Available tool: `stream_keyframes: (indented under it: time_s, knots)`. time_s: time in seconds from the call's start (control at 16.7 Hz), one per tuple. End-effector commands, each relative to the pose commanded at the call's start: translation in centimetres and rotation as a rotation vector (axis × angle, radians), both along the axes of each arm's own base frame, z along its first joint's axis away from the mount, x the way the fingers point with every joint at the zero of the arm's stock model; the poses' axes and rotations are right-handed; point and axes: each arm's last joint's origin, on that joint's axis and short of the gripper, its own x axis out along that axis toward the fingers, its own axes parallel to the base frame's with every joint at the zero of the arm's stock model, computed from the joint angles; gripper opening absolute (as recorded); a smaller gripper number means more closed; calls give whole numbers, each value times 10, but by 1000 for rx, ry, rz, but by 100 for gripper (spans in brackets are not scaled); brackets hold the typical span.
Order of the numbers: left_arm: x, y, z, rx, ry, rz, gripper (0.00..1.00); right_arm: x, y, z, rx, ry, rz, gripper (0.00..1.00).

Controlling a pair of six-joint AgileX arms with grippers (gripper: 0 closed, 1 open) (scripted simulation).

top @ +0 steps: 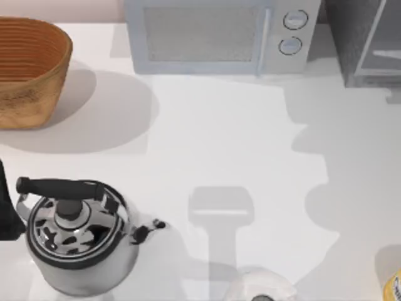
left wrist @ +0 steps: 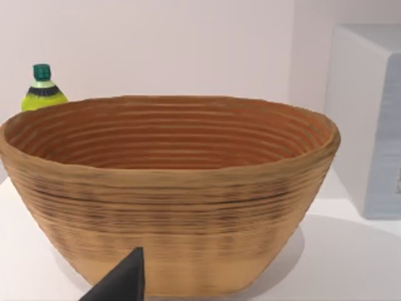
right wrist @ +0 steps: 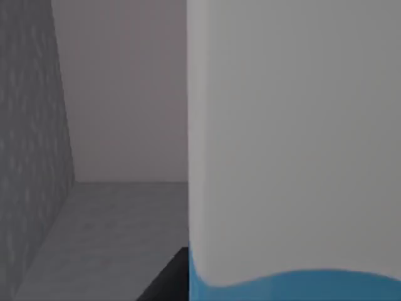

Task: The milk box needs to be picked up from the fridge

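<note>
Wicker basket (top: 28, 69) sits at the table's (top: 225, 144) far left corner; from the left wrist view its ribbed interior (left wrist: 169, 135) holds nothing visible. Behind its rim stands a yellow-green bottle with a green cap (left wrist: 42, 88); no readable label.

Microwave (top: 219, 34) stands along the far edge, door shut, two round dials at its right. Fridge (top: 366, 41) occupies the far right corner, dark speckled side facing the microwave.

Steel kettle (top: 78, 235) with black handle rests near the left part of the near edge, lid on. A yellow-labelled item (top: 395, 285) sits at the near right corner; any writing too small to read.

Right wrist view: milk box (right wrist: 294, 144) stands very close in front of the camera, white face above a light-blue band, on the fridge's grey inner floor (right wrist: 106, 232), speckled wall beside it. A dark finger (right wrist: 169, 279) lies just beside the carton's base; whether the right gripper grips it, cannot tell.

Left gripper: one dark fingertip (left wrist: 122, 282) in front of the basket; opening cannot be told.
</note>
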Motion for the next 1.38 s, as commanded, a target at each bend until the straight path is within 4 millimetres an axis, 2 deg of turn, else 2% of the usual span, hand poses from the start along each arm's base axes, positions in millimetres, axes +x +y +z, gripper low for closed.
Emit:
stream_keyframes:
  time_s: [0.12, 0.48, 0.72, 0.9, 1.02, 1.2, 1.38]
  knots:
    - [0, 0, 0, 0, 0, 0, 100, -9, 0, 2, -3, -9, 0, 0]
    - [0, 0, 0, 0, 0, 0, 100, -9, 3, 2, 0, -5, 5, 0]
    - [0, 0, 0, 0, 0, 0, 100, -28, 15, 22, 1, 4, 5, 0]
    - [0, 0, 0, 0, 0, 0, 100, -57, 31, 45, 0, 8, 5, 0]
    - [0, 0, 0, 0, 0, 0, 100, -84, 43, 60, -2, 5, 5, 0]
    - [0, 0, 0, 0, 0, 0, 100, -134, 62, 78, -8, -19, 5, 0]
    - [0, 0, 0, 0, 0, 0, 100, -186, 77, 80, -12, -52, 5, 0]
